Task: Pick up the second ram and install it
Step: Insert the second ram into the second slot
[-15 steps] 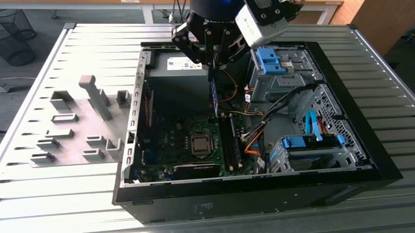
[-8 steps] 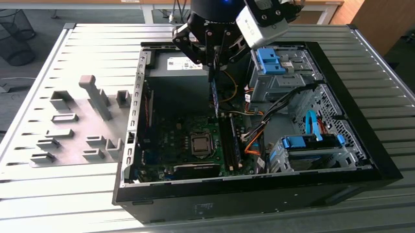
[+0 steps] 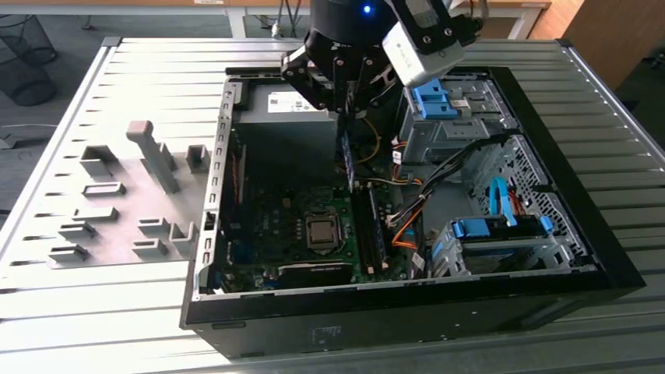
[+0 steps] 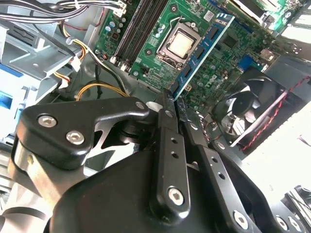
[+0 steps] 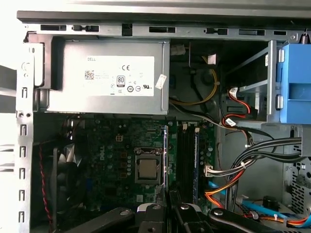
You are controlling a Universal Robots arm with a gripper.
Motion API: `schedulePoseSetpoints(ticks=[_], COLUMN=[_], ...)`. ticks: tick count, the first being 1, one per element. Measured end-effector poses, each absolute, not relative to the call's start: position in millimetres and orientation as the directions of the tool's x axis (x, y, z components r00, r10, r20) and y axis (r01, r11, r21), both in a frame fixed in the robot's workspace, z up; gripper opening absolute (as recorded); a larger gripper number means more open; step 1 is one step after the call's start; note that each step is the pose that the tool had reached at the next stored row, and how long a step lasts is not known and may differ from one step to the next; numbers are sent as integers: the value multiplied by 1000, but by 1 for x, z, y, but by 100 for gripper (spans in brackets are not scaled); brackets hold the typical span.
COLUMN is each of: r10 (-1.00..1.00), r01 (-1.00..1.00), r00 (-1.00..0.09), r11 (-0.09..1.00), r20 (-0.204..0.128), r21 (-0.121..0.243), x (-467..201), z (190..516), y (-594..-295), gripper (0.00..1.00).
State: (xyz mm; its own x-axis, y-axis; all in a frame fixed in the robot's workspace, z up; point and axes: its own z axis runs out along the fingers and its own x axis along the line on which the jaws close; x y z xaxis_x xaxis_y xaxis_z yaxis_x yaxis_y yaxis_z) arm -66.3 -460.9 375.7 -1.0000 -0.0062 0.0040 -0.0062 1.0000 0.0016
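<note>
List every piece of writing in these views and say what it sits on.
Power supply label: rows of print, marks and a barcode, too fine to quote reliably.
Small tag beside it: too small to read.
Motherboard: white lettering, too small to read.
Ram in the jaws: chip markings unreadable.

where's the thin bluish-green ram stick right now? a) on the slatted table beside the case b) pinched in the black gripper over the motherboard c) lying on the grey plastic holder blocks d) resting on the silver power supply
b: the thin bluish-green ram stick is pinched in the black gripper, hanging over the green motherboard inside the open case.
</note>
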Motion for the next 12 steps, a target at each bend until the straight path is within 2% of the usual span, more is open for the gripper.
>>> schedulePoseSetpoints(ticks=[12], r10=[-6], r01=[-6], r00=[-1000], r11=[1000], r20=[-5], r21=[1], x=[-63], z=[360], y=[-461], gripper=[14])
